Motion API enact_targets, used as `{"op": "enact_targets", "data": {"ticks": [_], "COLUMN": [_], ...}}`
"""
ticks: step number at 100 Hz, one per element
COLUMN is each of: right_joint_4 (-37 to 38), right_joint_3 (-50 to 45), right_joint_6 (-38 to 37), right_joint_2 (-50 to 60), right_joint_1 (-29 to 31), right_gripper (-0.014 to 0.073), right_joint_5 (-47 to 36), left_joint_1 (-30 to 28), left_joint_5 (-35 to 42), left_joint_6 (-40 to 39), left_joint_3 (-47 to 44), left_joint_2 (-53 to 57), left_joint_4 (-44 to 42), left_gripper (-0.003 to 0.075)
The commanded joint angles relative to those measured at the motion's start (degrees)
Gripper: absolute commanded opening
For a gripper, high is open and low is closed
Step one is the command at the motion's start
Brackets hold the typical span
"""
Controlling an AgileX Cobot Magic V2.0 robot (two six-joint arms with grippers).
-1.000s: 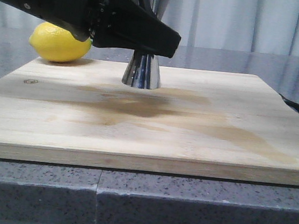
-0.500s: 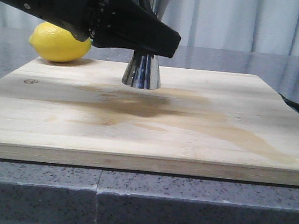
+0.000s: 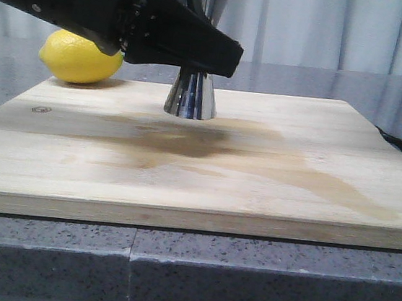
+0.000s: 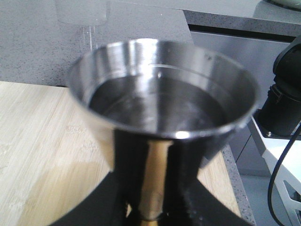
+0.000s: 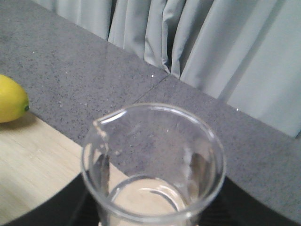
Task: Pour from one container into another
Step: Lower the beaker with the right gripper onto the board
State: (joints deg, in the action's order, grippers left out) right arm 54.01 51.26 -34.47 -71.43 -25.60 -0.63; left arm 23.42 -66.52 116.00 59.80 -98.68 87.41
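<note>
The steel jigger (image 3: 190,95) is held upright in the air above the wooden board (image 3: 268,194). My left gripper (image 3: 201,55) is shut around the jigger's waist. In the left wrist view the jigger's upper cup (image 4: 162,101) holds clear liquid, and black fingers (image 4: 127,179) press both sides of the gold band (image 4: 153,181). In the right wrist view my right gripper (image 5: 153,212) is shut on the clear glass beaker (image 5: 153,160), held upright with its pouring lip (image 5: 101,123) toward the lemon. Little or no liquid shows in it. The front view shows neither the beaker nor the right gripper.
A yellow lemon (image 3: 79,58) lies at the board's back left corner, also visible as the lemon (image 5: 10,99) from the right wrist. A brownish wet stain (image 3: 208,148) spreads across the board's middle. Grey stone counter (image 3: 173,271) surrounds the board; curtains hang behind.
</note>
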Motion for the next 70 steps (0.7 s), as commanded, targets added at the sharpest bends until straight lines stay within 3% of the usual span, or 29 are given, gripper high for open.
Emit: {"op": "enact_targets", "data": {"ticks": [1,27,52,70], "right_joint_4": [-0.84,-1.06,-4.32,-5.99], "right_joint_3": [-1.42,-10.58,-10.73,-10.62], "right_joint_6": [-0.72,-0.72,0.2,8.26], "right_joint_2": [-0.21,-7.42,-15.25,-18.67], "right_joint_1": [3.91,14.31,17.01,17.08], "right_gripper": [0.0204,0.0208,0.0208,0.0208], "right_joint_5": [-9.28,-33.99,-38.37,-42.9], "left_joint_1": [0.55,0.55,0.55,0.55], "left_joint_5": [-5.44,-5.47,-5.47,-5.47], "left_joint_6": [-0.35,-0.35,-0.35,-0.35], "left_joint_3": [1.62,1.62,1.62,1.62], "left_joint_2": [2.85,2.85,2.85,2.85], "left_joint_4": [4.45,4.45,4.45,4.45], "left_gripper": [-0.0019,-0.0019,-0.0019,-0.0019]}}
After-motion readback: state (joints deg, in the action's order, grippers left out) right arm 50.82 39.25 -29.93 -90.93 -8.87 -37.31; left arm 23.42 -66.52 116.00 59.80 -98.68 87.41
